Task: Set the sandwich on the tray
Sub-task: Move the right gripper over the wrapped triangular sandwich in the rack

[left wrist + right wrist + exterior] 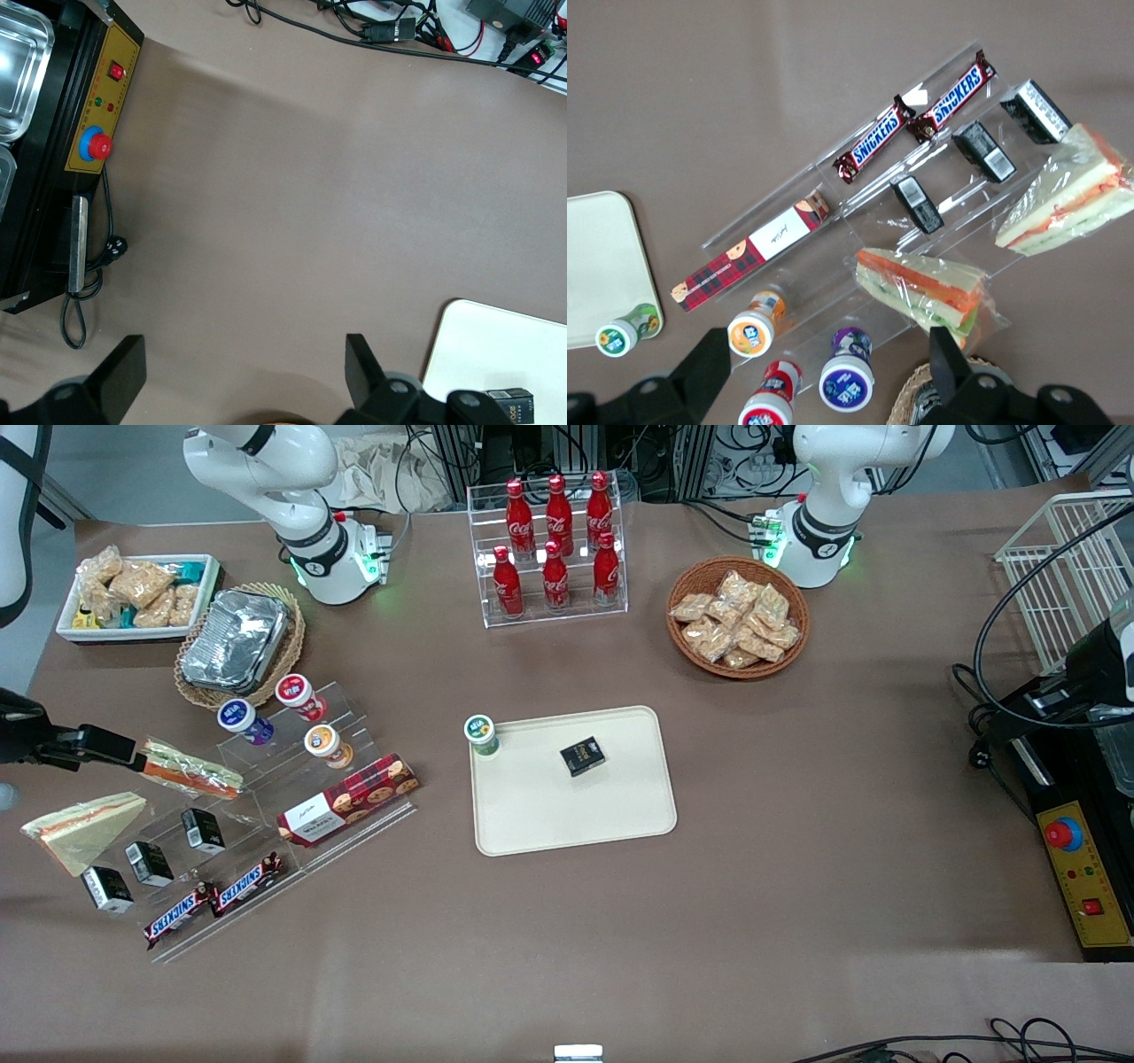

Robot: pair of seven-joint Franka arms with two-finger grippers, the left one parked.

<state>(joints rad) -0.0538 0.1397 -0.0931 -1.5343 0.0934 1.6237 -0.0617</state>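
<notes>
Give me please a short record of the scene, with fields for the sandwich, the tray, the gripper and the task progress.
sandwich: wedge sandwich lies on the clear stand at the working arm's end
tray: tray near the table's middle, holds a small black box; a green-lid cup sits at its corner
gripper: gripper open, hovers above the stand, holds nothing
progress: sandwich not yet picked

Gripper (824,372) raised above table, fingers apart.
</notes>
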